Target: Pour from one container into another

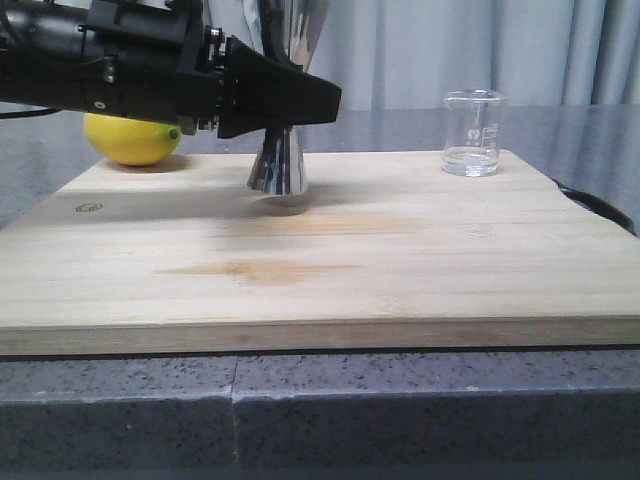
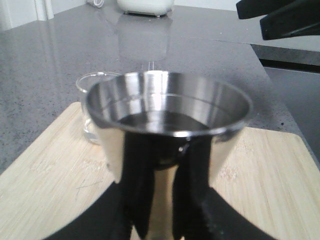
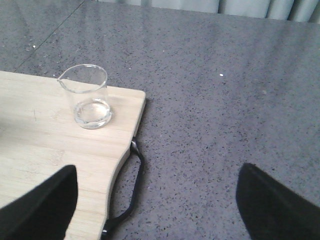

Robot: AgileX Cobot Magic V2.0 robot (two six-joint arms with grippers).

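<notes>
My left gripper (image 1: 305, 100) is shut on the narrow waist of the steel jigger (image 1: 277, 165), which stands upright over the back middle of the wooden board (image 1: 400, 260). The jigger's base is at or just above the board, with a shadow under it. In the left wrist view my black fingers (image 2: 150, 200) clamp the jigger (image 2: 167, 107) from both sides, and its upper cup faces up. The clear glass beaker (image 1: 472, 135) stands upright at the board's back right corner and looks nearly empty. My right gripper (image 3: 157, 200) is open over the counter, short of the beaker (image 3: 90, 100).
A yellow lemon (image 1: 130, 138) lies at the board's back left, behind my left arm. A black loop handle (image 3: 132, 185) hangs off the board's right edge. Grey speckled counter (image 3: 225, 100) surrounds the board. A white appliance (image 2: 145, 5) stands far off.
</notes>
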